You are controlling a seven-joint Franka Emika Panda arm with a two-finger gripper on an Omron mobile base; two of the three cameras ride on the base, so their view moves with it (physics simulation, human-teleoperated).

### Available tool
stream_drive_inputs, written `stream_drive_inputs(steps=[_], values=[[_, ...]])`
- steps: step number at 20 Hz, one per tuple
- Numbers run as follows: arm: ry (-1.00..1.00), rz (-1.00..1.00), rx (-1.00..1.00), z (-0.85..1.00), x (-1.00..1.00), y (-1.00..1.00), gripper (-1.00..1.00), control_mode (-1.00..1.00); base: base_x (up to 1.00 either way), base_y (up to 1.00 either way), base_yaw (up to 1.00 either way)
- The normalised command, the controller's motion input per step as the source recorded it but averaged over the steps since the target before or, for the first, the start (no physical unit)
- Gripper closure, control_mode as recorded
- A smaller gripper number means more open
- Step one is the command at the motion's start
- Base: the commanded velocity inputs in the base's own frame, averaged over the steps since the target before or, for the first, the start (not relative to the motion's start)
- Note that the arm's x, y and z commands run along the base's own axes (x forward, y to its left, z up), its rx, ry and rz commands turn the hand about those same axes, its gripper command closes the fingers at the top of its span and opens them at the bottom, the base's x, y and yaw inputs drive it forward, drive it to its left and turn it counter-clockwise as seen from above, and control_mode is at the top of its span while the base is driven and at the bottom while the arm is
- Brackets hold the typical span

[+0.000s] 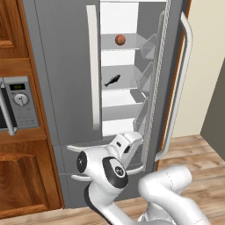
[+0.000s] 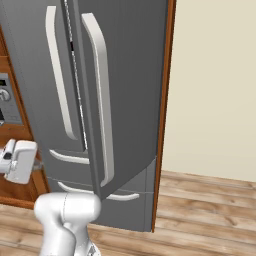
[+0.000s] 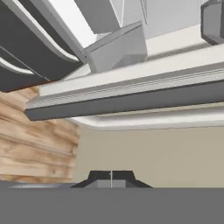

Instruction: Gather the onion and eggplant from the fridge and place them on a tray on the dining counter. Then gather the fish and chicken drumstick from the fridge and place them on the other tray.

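Inside the open fridge (image 1: 118,94), onion (image 1: 120,40) above fish (image 1: 112,80) (separate shelves); end effector (image 3: 111,177) closed, empty.

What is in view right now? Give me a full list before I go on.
fridge: one, grey, ahead; right door open, left door shut
door handles: two long, pale grey, upright on the doors
drawer handles: two, pale, low on the fridge front
onion: one, reddish brown, upper shelf in the fridge
fish: one, dark, on the shelf below the onion
microwave: one, silver, set into the cabinets left of the fridge
cabinets: brown wood, left of the fridge
floor: light wood planks
wall: cream, right of the fridge
arm: one, white with dark joints, low before the fridge
gripper: one, dark tips, shut, holding nothing, near the open door's lower edge
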Motion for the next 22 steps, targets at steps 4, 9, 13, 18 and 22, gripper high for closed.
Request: stream_drive_inputs(steps=[4,9,13,18,22], values=[[0.06,0.00,-0.13,-0.51,0.65,0.13,1.00,-1.00,0.00,0.00,0.00],[0.03,-0.02,-0.09,-0.46,0.61,0.15,1.00,-1.00,0.00,0.00,0.00],[0.00,-0.05,-0.03,-0.42,0.53,0.07,1.00,-1.00,0.00,0.00,0.00],[0.00,-0.13,0.00,-0.29,0.30,0.01,1.00,-1.00,0.00,0.00,0.00],[-0.01,-0.19,0.00,-0.25,0.30,0.00,1.00,-1.00,0.00,0.00,0.00]])
